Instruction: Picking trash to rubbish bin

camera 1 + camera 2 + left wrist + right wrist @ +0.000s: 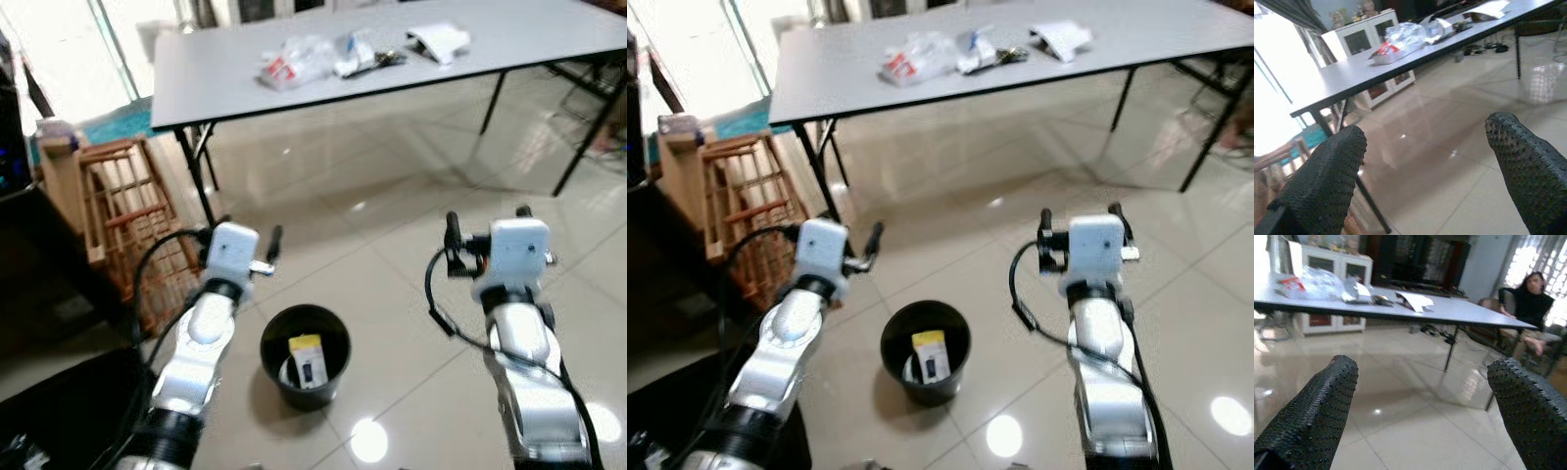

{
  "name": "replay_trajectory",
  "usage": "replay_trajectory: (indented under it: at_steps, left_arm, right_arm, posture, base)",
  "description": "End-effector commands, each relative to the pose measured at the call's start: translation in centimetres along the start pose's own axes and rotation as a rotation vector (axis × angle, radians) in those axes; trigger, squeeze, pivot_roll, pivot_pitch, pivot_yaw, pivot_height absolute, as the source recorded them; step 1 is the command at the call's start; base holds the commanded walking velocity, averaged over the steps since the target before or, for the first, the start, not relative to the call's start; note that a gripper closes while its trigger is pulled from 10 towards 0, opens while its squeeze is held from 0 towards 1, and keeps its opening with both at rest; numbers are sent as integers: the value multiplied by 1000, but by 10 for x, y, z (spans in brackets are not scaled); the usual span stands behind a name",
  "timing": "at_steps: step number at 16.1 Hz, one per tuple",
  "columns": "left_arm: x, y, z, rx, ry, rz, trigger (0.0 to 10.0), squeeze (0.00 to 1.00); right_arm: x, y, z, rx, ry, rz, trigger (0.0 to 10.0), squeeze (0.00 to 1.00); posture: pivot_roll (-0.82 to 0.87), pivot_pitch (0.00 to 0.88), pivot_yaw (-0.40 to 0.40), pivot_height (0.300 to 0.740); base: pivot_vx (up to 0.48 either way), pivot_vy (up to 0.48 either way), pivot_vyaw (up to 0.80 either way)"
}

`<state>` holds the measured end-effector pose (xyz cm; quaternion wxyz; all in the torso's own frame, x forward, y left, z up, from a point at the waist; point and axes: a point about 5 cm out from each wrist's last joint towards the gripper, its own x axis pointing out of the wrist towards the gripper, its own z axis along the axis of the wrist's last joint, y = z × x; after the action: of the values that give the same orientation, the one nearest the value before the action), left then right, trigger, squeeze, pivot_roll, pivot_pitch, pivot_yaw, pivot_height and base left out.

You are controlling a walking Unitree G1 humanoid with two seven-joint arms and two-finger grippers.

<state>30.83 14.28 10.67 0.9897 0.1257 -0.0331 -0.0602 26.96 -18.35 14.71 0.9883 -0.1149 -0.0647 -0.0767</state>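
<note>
bin: black rubbish bin (305,355) on the tiled floor (392,255), 6 o'clock, between the two arms; a yellow-and-black packet (308,358) lies inside
left end effector (247,243): raised at 9 o'clock of the bin, fingers (1327,181) spread wide, holding nothing
right end effector (487,225): raised at 3 o'clock, fingers (1317,406) spread wide, holding nothing
counter (235,93): grey folding, 12 o'clock, well apart from both arms
trash: clear plastic bag (294,61), smaller wrappers (362,54), white paper (438,41) in a row on the counter
left side: wooden crate rack (122,220), 9 o'clock
person (1530,306): seated, beyond the counter's far end in the right wrist view
</note>
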Motion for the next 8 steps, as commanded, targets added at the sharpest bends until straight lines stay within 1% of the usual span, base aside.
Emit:
replay_trajectory:
  at_steps: [1,3,4,8]
  left_arm:
    - [-1,5,-4,1,14,33,10000,0]
    - [0,4,-1,-30,9,34,10000,0]
    - [2,1,0,-32,1,24,10000,0]
    - [5,-6,3,-47,-13,-21,10000,0]
  right_arm:
    - [-4,-2,0,5,14,-21,10000,949]
    - [-10,-3,-5,34,51,-53,10000,949]
    - [-12,-2,-6,45,63,-62,10000,949]
    - [-11,-1,-5,58,80,-61,10000,918]
  posture:
    - [-93,51,50,740]
    - [-103,53,52,740]
    - [-103,53,52,740]
    - [-103,53,52,740]
  base:
    - [0,0,0]
    - [0,0,0]
    - [0,0,0]
    - [0,0,0]
